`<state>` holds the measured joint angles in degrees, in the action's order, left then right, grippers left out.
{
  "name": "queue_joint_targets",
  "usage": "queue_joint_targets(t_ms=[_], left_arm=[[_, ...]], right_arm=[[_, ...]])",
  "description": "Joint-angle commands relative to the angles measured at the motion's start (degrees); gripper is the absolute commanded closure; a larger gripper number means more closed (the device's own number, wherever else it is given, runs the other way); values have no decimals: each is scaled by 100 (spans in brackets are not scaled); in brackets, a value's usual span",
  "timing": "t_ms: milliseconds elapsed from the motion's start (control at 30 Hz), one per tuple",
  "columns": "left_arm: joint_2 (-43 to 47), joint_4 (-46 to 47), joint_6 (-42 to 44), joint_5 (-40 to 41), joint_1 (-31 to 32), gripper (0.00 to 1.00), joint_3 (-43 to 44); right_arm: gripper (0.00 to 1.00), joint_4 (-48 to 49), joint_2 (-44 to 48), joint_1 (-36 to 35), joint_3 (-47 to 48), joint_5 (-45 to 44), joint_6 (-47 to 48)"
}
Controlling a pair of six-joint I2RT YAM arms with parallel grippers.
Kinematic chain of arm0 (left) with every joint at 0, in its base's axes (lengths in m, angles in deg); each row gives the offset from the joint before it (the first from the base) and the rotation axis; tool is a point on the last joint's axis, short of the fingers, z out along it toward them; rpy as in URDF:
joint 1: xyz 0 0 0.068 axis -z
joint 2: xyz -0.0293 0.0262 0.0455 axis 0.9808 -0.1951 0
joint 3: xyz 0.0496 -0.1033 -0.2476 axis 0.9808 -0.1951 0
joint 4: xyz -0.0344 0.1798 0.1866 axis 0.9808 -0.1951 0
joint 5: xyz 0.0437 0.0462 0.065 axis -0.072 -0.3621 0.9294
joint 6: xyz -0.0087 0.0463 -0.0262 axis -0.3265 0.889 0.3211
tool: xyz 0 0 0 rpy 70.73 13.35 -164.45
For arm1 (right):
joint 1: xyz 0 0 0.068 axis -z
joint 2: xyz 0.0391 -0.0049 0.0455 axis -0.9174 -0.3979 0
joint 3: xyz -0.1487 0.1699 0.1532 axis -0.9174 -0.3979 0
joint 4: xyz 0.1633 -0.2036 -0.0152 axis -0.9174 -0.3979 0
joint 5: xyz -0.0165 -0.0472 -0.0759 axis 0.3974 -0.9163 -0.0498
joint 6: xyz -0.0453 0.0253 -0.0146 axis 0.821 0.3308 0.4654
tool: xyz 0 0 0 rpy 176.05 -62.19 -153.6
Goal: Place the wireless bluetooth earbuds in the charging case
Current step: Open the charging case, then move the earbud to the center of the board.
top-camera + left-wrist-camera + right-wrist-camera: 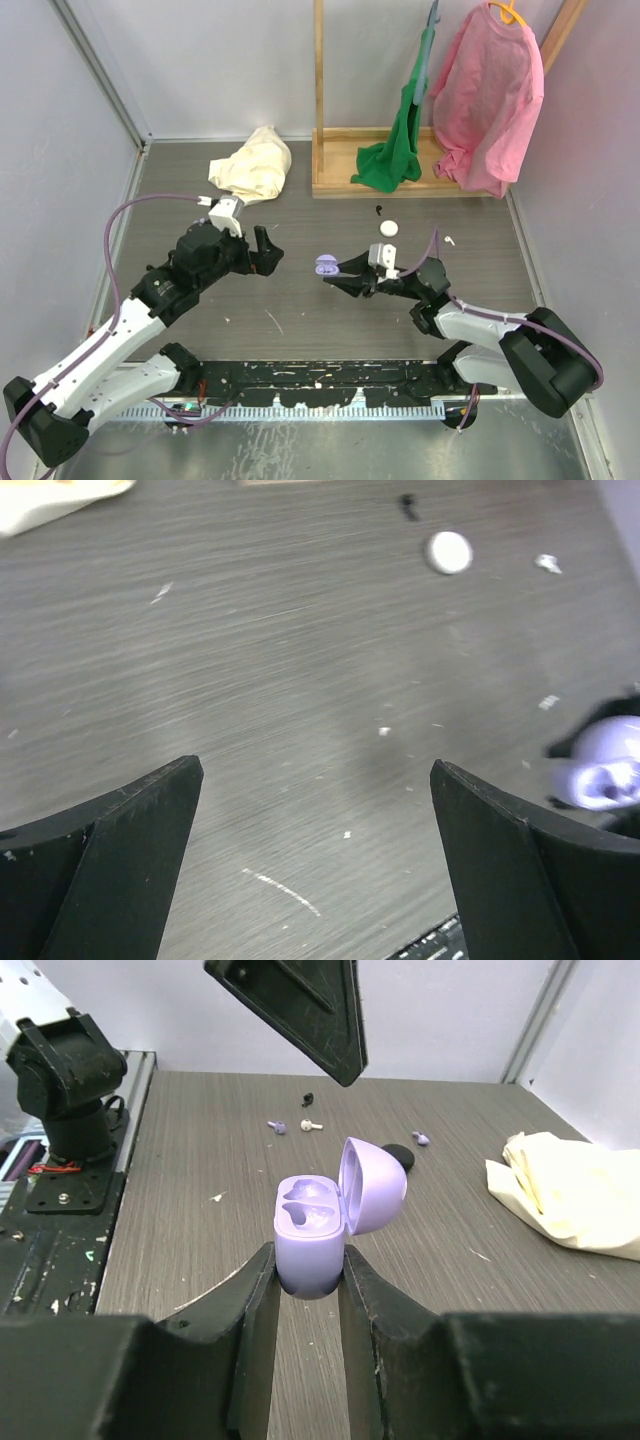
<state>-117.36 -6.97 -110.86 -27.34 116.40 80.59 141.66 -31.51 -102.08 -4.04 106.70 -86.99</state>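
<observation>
The black right gripper [307, 1260] pinches the base of the lilac plastic charging case [312, 1222], lid open, above the grey wood-grain table [200, 1160]. The left gripper [317, 770] gapes wide, empty, nearby.

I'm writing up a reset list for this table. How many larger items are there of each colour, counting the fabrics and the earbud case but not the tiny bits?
Cream crumpled cloth: 1
Green hanging garment: 1
Pink hanging shirt: 1
Lilac plastic charging case, lid open: 1
White round disc: 1
Black round item: 1
Total: 6
</observation>
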Motion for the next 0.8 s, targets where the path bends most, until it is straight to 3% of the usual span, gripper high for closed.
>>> queue_joint_targets(t_ms=[0, 400, 767], left_arm=[[-113, -622, -452, 1357, -222, 1, -69], [-767, -1086, -919, 1450, -1856, 0, -318], [-1104, -1146, -1321, 1459, -3355, 9, -712]], right_arm=[[99, 736, 124, -24, -147, -422, 160], [99, 1429, -193, -24, -419, -761, -202], [99, 1412, -192, -40, -457, -990, -120]])
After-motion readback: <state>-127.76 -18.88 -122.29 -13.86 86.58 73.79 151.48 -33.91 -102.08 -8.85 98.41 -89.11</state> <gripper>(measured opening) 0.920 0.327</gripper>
